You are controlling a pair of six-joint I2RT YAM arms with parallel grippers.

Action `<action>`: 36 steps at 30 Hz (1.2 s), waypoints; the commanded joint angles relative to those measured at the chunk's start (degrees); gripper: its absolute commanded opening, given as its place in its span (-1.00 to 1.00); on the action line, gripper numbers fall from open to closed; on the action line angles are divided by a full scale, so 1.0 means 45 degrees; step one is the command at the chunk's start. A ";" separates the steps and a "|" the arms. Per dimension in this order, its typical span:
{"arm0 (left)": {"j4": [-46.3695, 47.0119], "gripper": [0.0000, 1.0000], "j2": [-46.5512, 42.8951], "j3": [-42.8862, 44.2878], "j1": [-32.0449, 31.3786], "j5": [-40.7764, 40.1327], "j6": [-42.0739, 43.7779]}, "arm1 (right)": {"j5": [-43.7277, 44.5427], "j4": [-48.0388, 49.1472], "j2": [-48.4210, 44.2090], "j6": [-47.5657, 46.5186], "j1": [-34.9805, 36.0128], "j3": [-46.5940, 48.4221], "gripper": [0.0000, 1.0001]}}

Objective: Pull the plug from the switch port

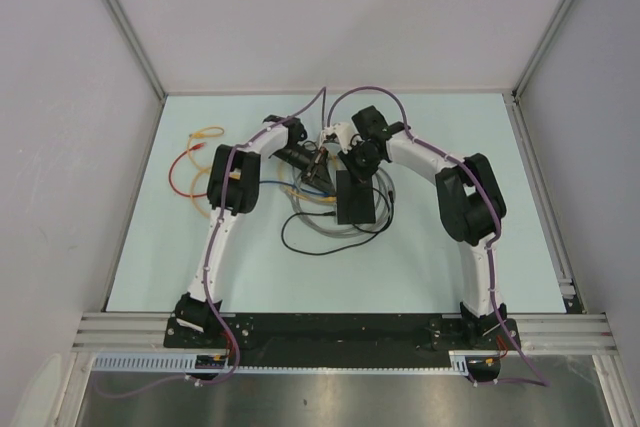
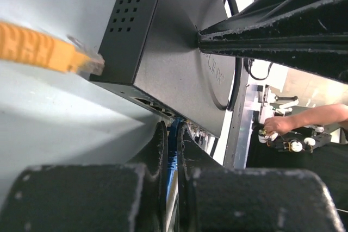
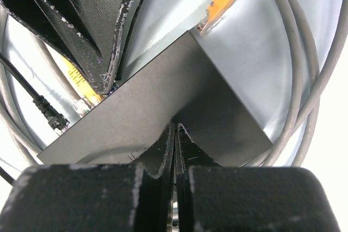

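Note:
The switch (image 1: 357, 203) is a flat black box lying mid-table among cables. In the left wrist view its socket row faces my left gripper (image 2: 174, 134), which is shut on a blue plug (image 2: 174, 140) right at that row. Whether the plug sits in a port is hidden by the fingers. My right gripper (image 3: 175, 129) is shut with nothing in it, its tips pressed down on the switch's top (image 3: 163, 101). From above, the left gripper (image 1: 318, 175) is at about the middle of the switch's left side and the right gripper (image 1: 352, 169) over its far end.
A loose orange plug (image 2: 51, 52) lies beside the switch. A yellow plug (image 3: 81, 93) sits at the socket edge. Grey cable loops (image 3: 312, 69) and a black lead (image 3: 46, 113) ring the switch. Orange and yellow cables (image 1: 195, 162) coil at far left.

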 commanded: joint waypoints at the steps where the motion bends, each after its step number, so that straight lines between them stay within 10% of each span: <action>1: 0.0196 -1.00 0.0141 0.1209 -0.0108 -0.1771 0.0313 | 0.0880 -0.1738 0.1302 -0.0242 0.0061 -0.0742 -0.98; 12: 0.0546 -1.00 -0.0519 -0.0754 -0.0068 -0.1148 0.0331 | 0.0920 -0.1680 0.1243 -0.0242 0.0061 -0.0801 -0.98; 36: -0.0663 -1.00 0.0770 0.1860 0.0459 -0.1871 -0.0100 | 0.0900 -0.1797 0.1244 -0.0262 0.0139 -0.0820 -1.00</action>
